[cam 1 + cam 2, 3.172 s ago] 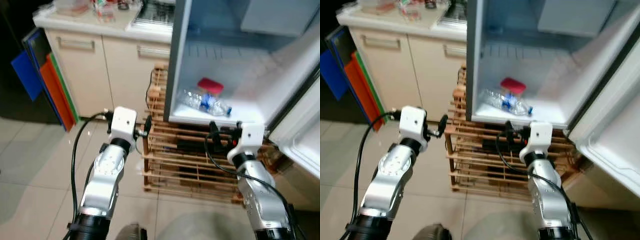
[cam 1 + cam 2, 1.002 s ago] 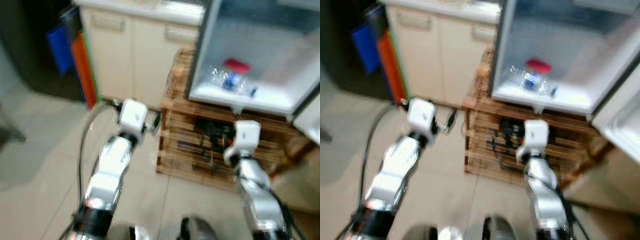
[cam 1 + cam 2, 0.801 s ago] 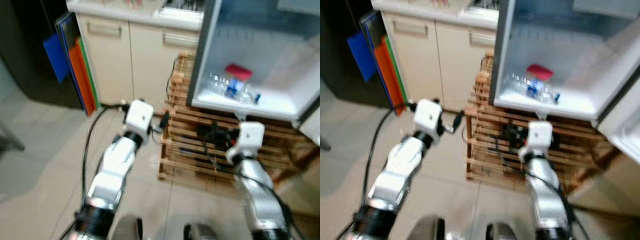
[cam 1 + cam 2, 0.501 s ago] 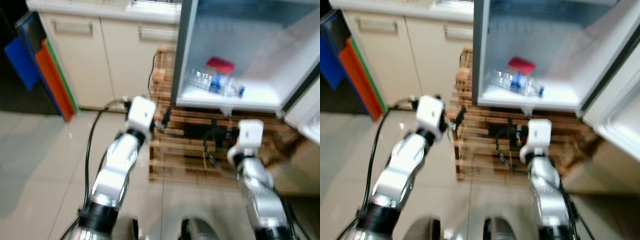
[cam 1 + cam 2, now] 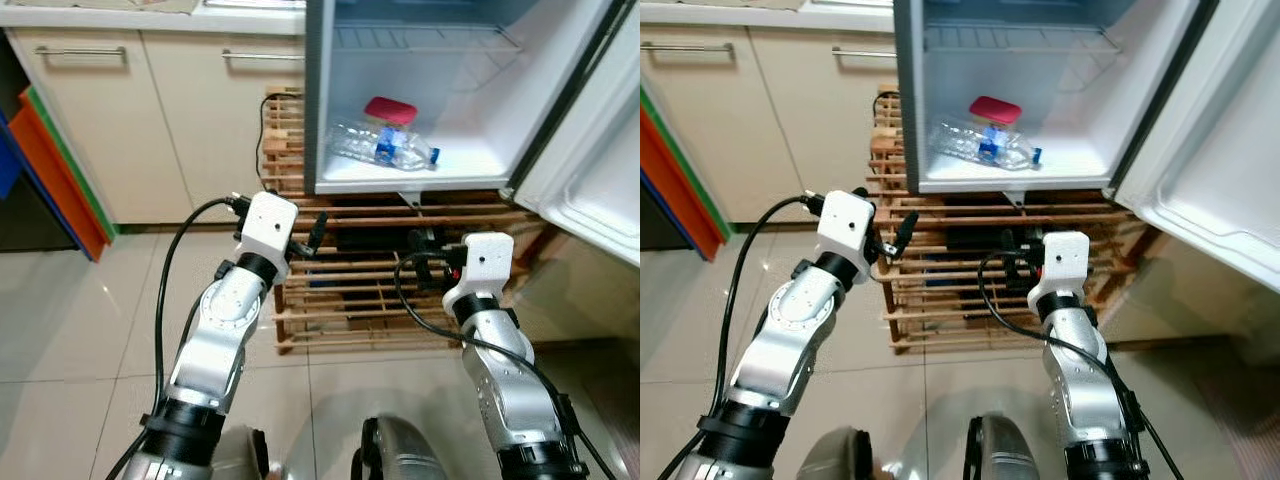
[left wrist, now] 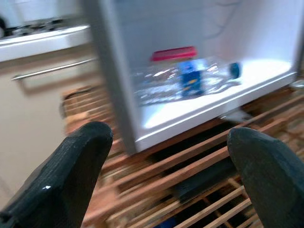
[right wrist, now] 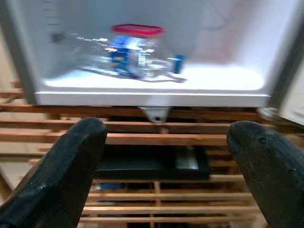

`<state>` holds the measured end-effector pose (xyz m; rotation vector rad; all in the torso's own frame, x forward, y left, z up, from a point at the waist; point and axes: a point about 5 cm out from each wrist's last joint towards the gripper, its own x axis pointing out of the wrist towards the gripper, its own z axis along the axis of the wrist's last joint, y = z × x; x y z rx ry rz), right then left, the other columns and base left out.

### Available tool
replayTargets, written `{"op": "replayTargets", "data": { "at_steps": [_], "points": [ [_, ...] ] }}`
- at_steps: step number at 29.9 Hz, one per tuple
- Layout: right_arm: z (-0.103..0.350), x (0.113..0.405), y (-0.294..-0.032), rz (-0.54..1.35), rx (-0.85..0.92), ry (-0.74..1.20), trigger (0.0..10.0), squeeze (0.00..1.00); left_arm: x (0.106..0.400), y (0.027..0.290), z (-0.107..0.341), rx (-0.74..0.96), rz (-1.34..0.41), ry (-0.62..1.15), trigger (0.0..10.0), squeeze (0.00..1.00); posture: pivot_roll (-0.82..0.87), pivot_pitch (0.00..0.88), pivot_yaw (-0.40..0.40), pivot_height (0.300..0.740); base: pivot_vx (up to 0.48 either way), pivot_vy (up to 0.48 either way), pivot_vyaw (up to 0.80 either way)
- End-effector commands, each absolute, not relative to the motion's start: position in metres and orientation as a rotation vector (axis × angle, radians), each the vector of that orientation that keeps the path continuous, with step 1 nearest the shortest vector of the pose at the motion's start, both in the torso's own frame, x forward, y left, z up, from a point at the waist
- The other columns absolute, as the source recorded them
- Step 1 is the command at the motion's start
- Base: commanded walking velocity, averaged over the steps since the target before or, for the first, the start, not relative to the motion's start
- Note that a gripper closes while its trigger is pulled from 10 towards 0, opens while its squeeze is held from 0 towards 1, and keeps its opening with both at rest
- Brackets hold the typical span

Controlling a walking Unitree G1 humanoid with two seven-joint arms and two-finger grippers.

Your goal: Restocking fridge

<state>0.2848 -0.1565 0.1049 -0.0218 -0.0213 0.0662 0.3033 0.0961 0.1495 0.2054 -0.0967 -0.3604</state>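
A small fridge (image 5: 318, 120) stands open on a wooden slatted rack (image 5: 350, 300). On its floor a clear water bottle (image 5: 380, 146) with a blue label lies on its side, and a red-lidded container (image 5: 390, 110) sits just behind it. Both also appear in the wrist views: the bottle (image 7: 128, 54) and the red lid (image 6: 173, 53). My left gripper (image 5: 316, 232) hangs in front of the rack's left end, below the fridge, open and empty. My right gripper (image 5: 425, 243) is held before the rack under the fridge floor, also open with nothing between its fingers (image 7: 71, 161).
The fridge door (image 5: 590, 150) swings out to the right. Cream cabinets (image 5: 130, 120) with bar handles stand left of the fridge, with orange and green boards (image 5: 50, 170) leaning beside them. A black box (image 7: 152, 161) lies inside the rack. Tiled floor (image 5: 80, 330) stretches left.
The whole picture has shifted and sharpened as the camera moved; the fridge now sits higher and more central. Both arms have moved lower, grippers open and empty.
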Motion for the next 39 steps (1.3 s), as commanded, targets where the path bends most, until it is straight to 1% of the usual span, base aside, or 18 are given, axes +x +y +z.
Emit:
{"op": "replayTargets", "data": {
  "at_steps": [1, 15, 18, 20, 21, 22, 25, 26, 28, 31, 35, 37, 39],
  "points": [
    [0.110, 0.285, -0.162, 0.036, -0.013, -0.044, 10.0, 0.00, 0.300, 0.087, 0.153, 0.211, -0.404, -0.116, 10.0, 0.00, 0.03, 0.085, -0.037, 0.676, 0.465, 0.000, 0.00],
    [0.105, 0.281, -0.161, 0.042, -0.012, -0.024, 10.0, 0.00, 0.299, 0.079, 0.151, 0.194, -0.442, -0.102, 10.0, 0.00, 0.03, 0.082, -0.040, 0.676, 0.466, 0.000, 0.00],
    [0.108, 0.284, -0.159, 0.053, -0.012, -0.032, 10.0, 0.00, 0.299, 0.078, 0.154, 0.181, -0.438, -0.106, 10.0, 0.00, 0.03, 0.088, -0.040, 0.676, 0.000, 0.000, 0.00],
    [0.117, 0.292, -0.155, 0.079, 0.001, -0.052, 10.0, 0.00, 0.297, 0.086, 0.159, 0.146, -0.425, -0.106, 10.0, 0.00, 0.04, 0.097, -0.037, 0.676, 0.000, 0.000, 0.00],
    [0.117, 0.292, -0.155, 0.079, 0.001, -0.052, 10.0, 0.00, 0.297, 0.086, 0.159, 0.146, -0.425, -0.106, 10.0, 0.00, 0.04, 0.097, -0.037, 0.676, 0.000, 0.000, 0.00],
    [0.125, 0.298, -0.153, 0.092, 0.006, -0.070, 10.0, 0.00, 0.293, 0.094, 0.160, 0.158, -0.436, -0.098, 10.0, 0.00, 0.05, 0.105, -0.041, 0.676, 0.000, 0.000, 0.00],
    [0.131, 0.306, -0.150, 0.102, 0.016, -0.082, 10.0, 0.00, 0.282, 0.104, 0.160, 0.152, -0.464, -0.066, 10.0, 0.00, 0.09, 0.137, -0.045, 0.676, 0.000, 0.000, 0.00],
    [0.131, 0.306, -0.150, 0.102, 0.016, -0.082, 10.0, 0.00, 0.282, 0.104, 0.160, 0.152, -0.464, -0.066, 10.0, 0.00, 0.09, 0.137, -0.045, 0.676, 0.000, 0.000, 0.00],
    [0.133, 0.311, -0.148, 0.108, 0.019, -0.080, 10.0, 0.00, 0.267, 0.107, 0.161, 0.165, -0.517, -0.029, 10.0, 0.00, 0.12, 0.170, -0.047, 0.676, 0.000, 0.000, 0.00],
    [0.129, 0.316, -0.143, 0.128, 0.025, -0.060, 10.0, 0.00, 0.253, 0.109, 0.161, 0.138, -0.550, 0.024, 10.0, 0.00, 0.15, 0.200, -0.045, 0.676, 0.000, 0.000, 0.00],
    [0.127, 0.322, -0.143, 0.108, -0.016, -0.044, 10.0, 0.00, 0.248, 0.110, 0.158, 0.127, -0.555, 0.054, 10.0, 0.00, 0.16, 0.213, -0.050, 0.676, 0.000, 0.000, 0.00],
    [0.124, 0.334, -0.139, 0.105, -0.057, -0.006, 10.0, 0.00, 0.245, 0.115, 0.155, 0.134, -0.527, 0.075, 10.0, 0.00, 0.18, 0.231, -0.051, 0.676, 0.000, 0.000, 0.00],
    [0.123, 0.336, -0.138, 0.106, -0.061, 0.004, 10.0, 0.00, 0.243, 0.116, 0.156, 0.136, -0.521, 0.079, 10.0, 0.00, 0.19, 0.232, -0.053, 0.676, 0.000, 0.000, 0.00]
  ]
}}
